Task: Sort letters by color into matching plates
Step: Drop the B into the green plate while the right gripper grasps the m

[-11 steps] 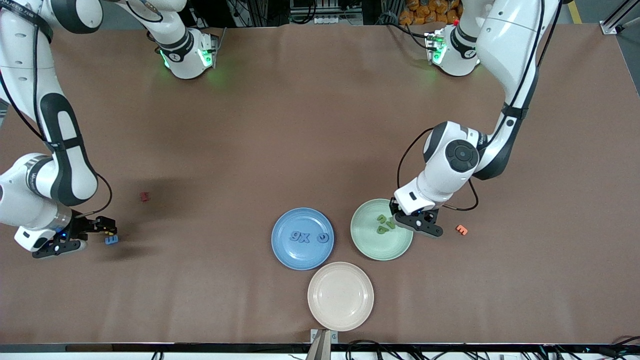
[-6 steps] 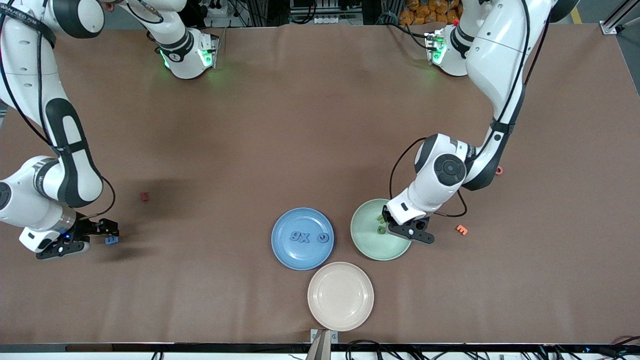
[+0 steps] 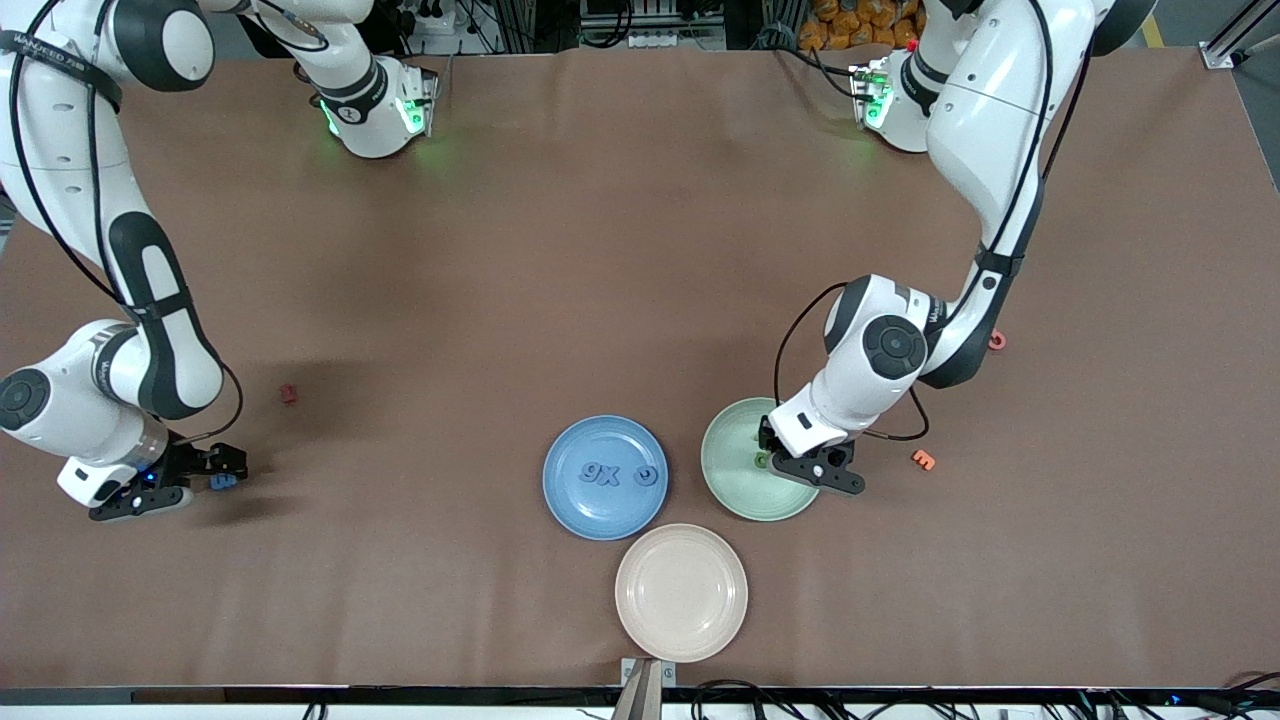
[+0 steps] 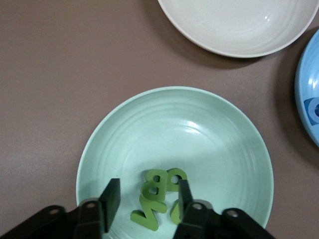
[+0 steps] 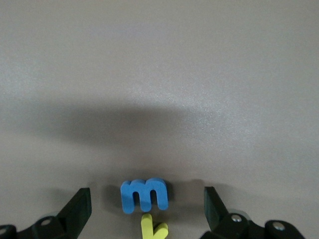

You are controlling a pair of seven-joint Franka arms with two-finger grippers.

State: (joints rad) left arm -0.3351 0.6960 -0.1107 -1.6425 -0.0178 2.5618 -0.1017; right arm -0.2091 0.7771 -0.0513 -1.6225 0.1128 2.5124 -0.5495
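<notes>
Your left gripper (image 3: 765,452) hides most of the green letters (image 4: 158,195) from the front camera; only its own wrist view shows them: a small overlapping pile in the mint green plate (image 4: 209,129), between jaws standing apart and touching none of them. How many pieces are in the pile is hard to tell, since they overlap.

Your right gripper (image 3: 232,466) sits low toward the right arm's end of the table, fingers spread wide. From the front you get only a blue speck at its tips; the right wrist view resolves a blue letter m (image 5: 143,194) lying on the table between the fingers, with a yellow piece (image 5: 152,228) touching it, cut off at the frame edge.

The blue plate (image 3: 572,505) holds 3 blue pieces (image 3: 618,474), reading 9, X and a ring shape. The cream plate (image 3: 681,592) lies nearer the camera.

The table (image 3: 600,260) is covered in matte brown; cables and racks show along its upper edge. Strays include a dark red piece (image 3: 289,393), an orange piece (image 3: 923,460) and a red ring (image 3: 997,340).
</notes>
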